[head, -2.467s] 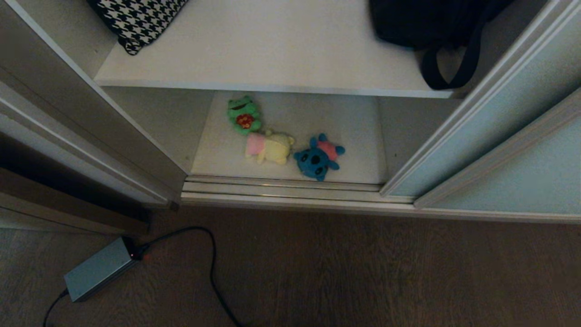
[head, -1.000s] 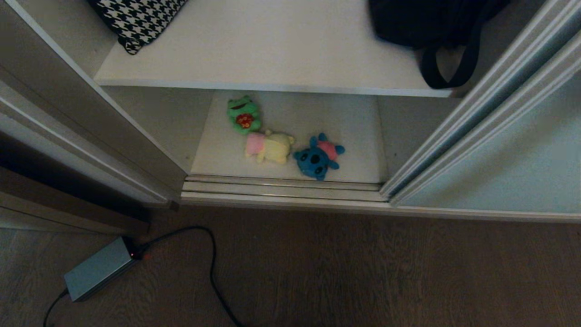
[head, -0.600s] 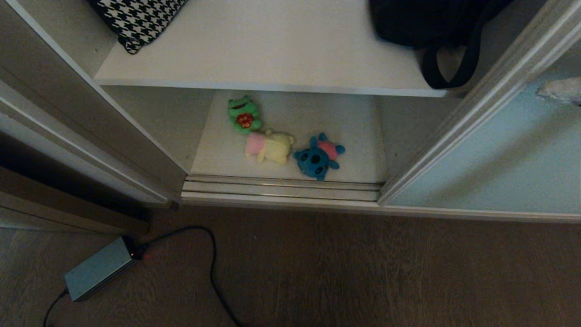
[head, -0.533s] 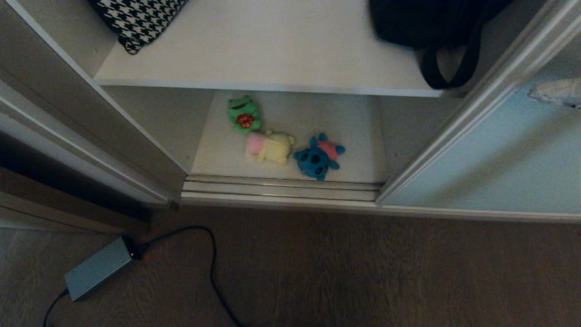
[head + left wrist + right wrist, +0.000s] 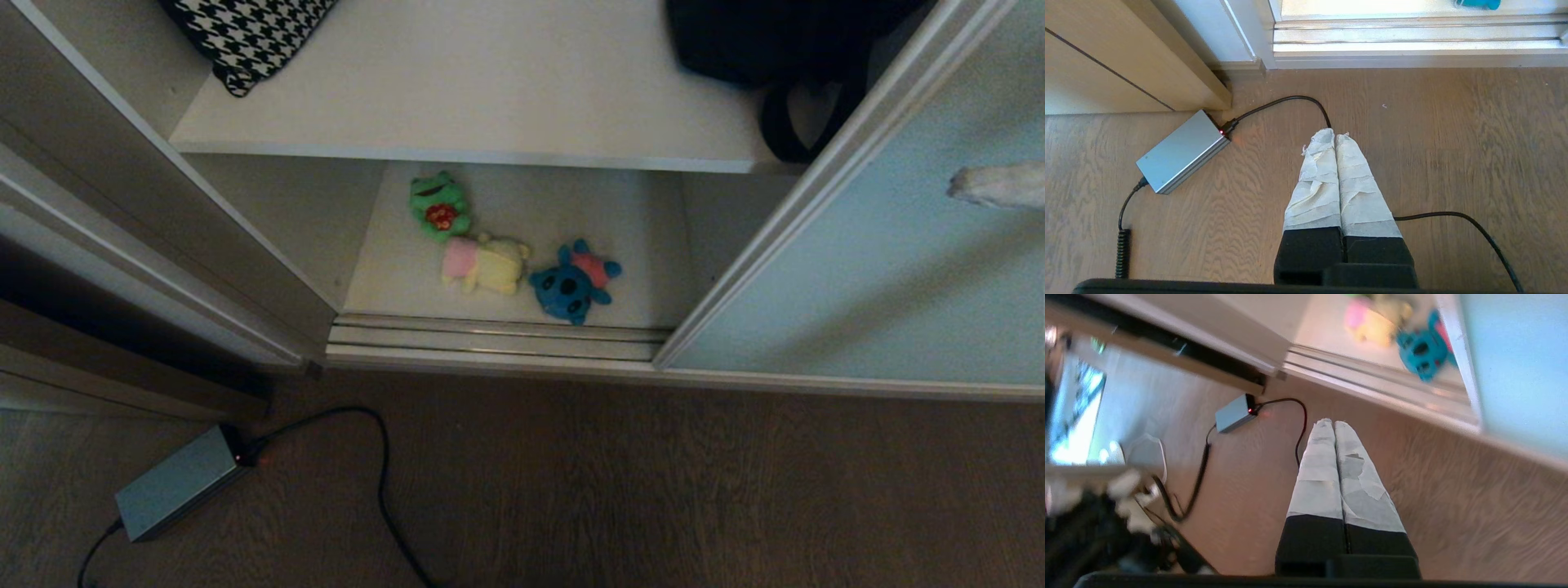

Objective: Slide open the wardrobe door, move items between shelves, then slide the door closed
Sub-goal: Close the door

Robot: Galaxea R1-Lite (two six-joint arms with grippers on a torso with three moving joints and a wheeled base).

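Compared with a second ago, the sliding wardrobe door (image 5: 882, 269) has its leading edge further toward 9 o'clock in the head view, narrowing the opening, and the right gripper (image 5: 955, 186) has entered at 3 o'clock in front of the glass; since the toys lie on the lower shelf (image 5: 620, 220), this reads as the door being slid, not the item transfer. The blue toy (image 5: 573, 282) and yellow toy (image 5: 485, 265) lie side by side near the track. Both claws are fully closed and empty; the left gripper (image 5: 1334, 136) hangs over the floor (image 5: 1453, 143).
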